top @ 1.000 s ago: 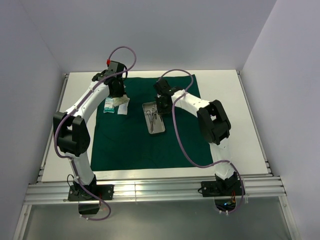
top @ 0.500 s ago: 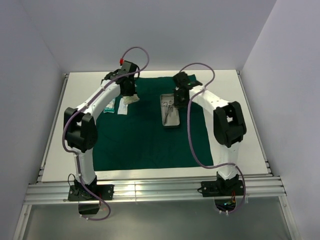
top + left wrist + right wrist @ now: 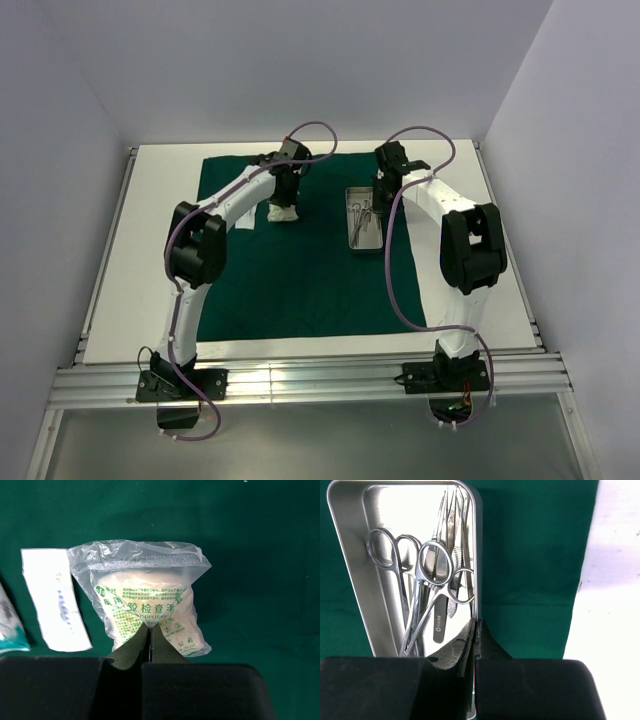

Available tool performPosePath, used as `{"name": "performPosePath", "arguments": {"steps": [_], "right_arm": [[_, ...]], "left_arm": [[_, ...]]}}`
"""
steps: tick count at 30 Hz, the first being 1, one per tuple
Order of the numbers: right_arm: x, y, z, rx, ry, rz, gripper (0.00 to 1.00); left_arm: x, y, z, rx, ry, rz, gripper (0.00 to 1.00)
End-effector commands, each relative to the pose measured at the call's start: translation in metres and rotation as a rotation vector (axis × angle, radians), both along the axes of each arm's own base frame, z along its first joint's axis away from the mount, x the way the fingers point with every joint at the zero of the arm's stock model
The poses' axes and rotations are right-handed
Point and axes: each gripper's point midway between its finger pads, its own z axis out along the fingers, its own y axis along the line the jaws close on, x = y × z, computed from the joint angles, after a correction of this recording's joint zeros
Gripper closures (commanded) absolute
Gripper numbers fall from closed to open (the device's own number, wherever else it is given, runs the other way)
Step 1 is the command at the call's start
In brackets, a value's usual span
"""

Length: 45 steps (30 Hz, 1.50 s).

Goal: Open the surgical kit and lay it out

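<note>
The dark green cloth (image 3: 290, 270) lies spread flat on the table. My left gripper (image 3: 284, 199) is shut on the near edge of a clear pale packet with green print (image 3: 150, 597), above the cloth's far middle. A flat white packet (image 3: 54, 597) and a teal-printed packet (image 3: 7, 627) lie on the cloth to its left. My right gripper (image 3: 381, 196) is shut on the right rim of the small steel tray (image 3: 350, 555), which holds the scissors-like clamps (image 3: 415, 575) and tweezers (image 3: 440, 625). The tray (image 3: 352, 240) sits near the cloth's right side.
The white tabletop (image 3: 615, 580) shows just right of the cloth edge beside the tray. Grey walls close in the table on three sides. A metal rail (image 3: 300, 380) runs along the near edge by the arm bases.
Both arms have moved right. The left gripper carried the clear packet from the cloth's far left towards the middle. The right gripper drew the tray towards the cloth's right side.
</note>
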Motion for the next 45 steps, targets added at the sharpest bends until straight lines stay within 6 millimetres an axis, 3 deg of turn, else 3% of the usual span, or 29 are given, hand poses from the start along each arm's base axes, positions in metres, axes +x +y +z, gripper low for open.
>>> {"name": "performPosePath", "arguments": {"steps": [1, 10, 18, 30, 33, 37, 39, 42, 44, 45], "right_arm": [[0.008, 0.006, 0.039, 0.046, -0.111, 0.026, 1.0], [0.011, 0.016, 0.039, 0.087, -0.099, 0.05, 1.0], [0.009, 0.019, 0.036, 0.1, -0.08, 0.045, 1.0], [0.009, 0.03, 0.034, 0.109, -0.069, 0.055, 1.0], [0.008, 0.029, 0.034, 0.103, -0.067, 0.051, 1.0], [0.001, 0.027, 0.032, 0.094, -0.068, 0.058, 1.0], [-0.002, 0.024, 0.032, 0.085, -0.072, 0.056, 1.0], [-0.011, 0.023, 0.031, 0.092, -0.069, 0.053, 1.0], [-0.016, 0.024, 0.034, 0.117, -0.087, 0.047, 1.0], [-0.018, 0.026, 0.033, 0.128, -0.087, 0.047, 1.0]], "left_arm": [[0.011, 0.002, 0.024, 0.016, -0.063, -0.092, 0.98], [0.008, 0.0, 0.001, 0.022, -0.025, -0.138, 0.96], [0.006, 0.006, -0.019, 0.005, 0.025, -0.078, 0.92], [0.006, 0.016, -0.034, -0.001, 0.071, -0.069, 0.68], [0.007, 0.017, -0.029, -0.009, 0.064, -0.07, 0.57], [0.014, 0.014, -0.008, -0.029, 0.006, -0.089, 0.33], [0.016, 0.013, 0.0, -0.037, -0.015, -0.096, 0.29], [0.018, 0.011, 0.025, -0.069, -0.076, -0.096, 0.14], [0.022, 0.009, 0.053, -0.108, -0.154, -0.089, 0.01], [0.019, 0.009, 0.056, -0.12, -0.161, -0.084, 0.01]]}}
